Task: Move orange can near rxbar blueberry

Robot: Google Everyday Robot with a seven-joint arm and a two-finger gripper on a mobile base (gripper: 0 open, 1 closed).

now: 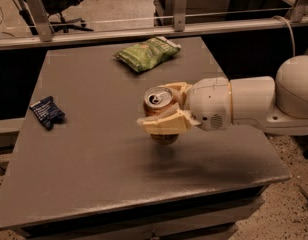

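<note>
Over table (94, 154): end effector (159, 109) grips orange can (157, 99), seemingly raised; rxbar blueberry (46, 111) apart.

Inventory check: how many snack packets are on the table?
2. Crinkled green chip bag at the far side; flat dark blue bar wrapper near the left edge. The gripper, at centre, holds the orange aluminium can.

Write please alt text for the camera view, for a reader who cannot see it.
The claw of a white robot arm grips an upright orange can over the middle of a grey table. A dark blue snack-bar wrapper lies near the table's left edge, and a green chip bag lies at the far side.
</note>
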